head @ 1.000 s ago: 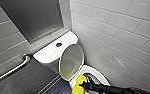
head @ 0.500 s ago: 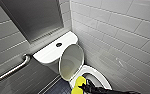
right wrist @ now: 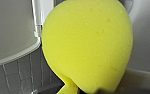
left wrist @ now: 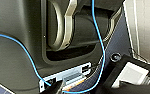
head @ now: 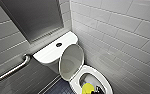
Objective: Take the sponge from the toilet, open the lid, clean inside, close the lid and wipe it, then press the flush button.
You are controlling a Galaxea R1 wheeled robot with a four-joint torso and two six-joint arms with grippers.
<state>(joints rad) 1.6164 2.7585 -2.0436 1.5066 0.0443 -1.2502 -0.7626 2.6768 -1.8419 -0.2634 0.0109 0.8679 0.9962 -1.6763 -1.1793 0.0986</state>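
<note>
The lid (head: 71,61) stands raised against the tank of the toilet (head: 46,53). Over the bowl, the right gripper (head: 98,90) seems clamped on the sponge (head: 88,88), pinching one edge.

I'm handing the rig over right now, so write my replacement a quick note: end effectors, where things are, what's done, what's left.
Right end effector: shut on the sponge, down in the toilet bowl.
Left end effector: open or shut, cannot tell.
The lid is up, leaning toward the tank; the flush button sits on the tank top.
Done: sponge picked up, lid opened.
Underway: cleaning inside.
Left: close the lid, wipe it, press flush.
</note>
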